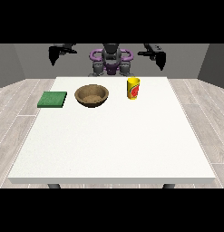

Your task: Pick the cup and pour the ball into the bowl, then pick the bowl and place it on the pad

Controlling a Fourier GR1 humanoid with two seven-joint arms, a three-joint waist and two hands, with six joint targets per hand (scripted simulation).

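A yellow cup point(133, 88) with a red mark stands upright on the white table point(113, 145), right of centre at the back. I cannot see a ball inside it. To its left sits a brown wooden bowl point(91, 95). Further left lies a flat green pad point(52, 99). Both hands hang raised behind the table's far edge, well away from these things. The hand at the view's left point(53, 55) is above and behind the pad. The hand at the view's right point(160, 59) is above and right of the cup. Both hands hold nothing.
The robot's torso point(111, 61) stands behind the table's far edge, between the two raised arms. Grey wooden floor surrounds the table. Bare white tabletop stretches from the three things to the near edge.
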